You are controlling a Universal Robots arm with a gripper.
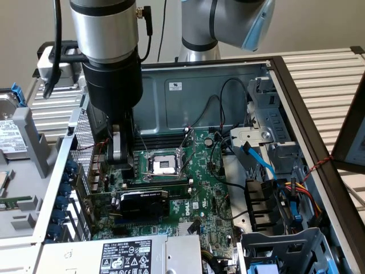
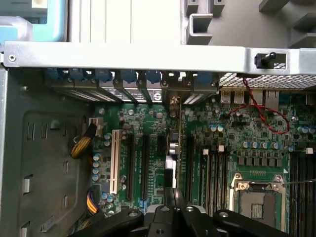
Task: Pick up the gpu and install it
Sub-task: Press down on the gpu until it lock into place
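The gpu (image 1: 142,204), a small green card with a black fan shroud, stands on edge in a slot of the large green motherboard (image 1: 199,171), its metal bracket toward the case's rear wall. In the wrist view the gpu (image 2: 174,148) appears edge-on as a thin strip running from the slot brackets toward the fingers. My gripper (image 1: 123,174) hangs over the card's bracket end, slightly above its upper edge. The dark fingers (image 2: 170,207) are pressed together, and nothing shows between them. I cannot tell if they touch the card.
The silver CPU socket (image 1: 162,164) lies just beyond the gripper. Cables and a blue SATA lead (image 1: 259,162) cross the exterior view's right, beside the drive cage (image 1: 285,245). The power supply (image 1: 125,254) sits in front. A red wire (image 2: 266,116) loops near the rear ports.
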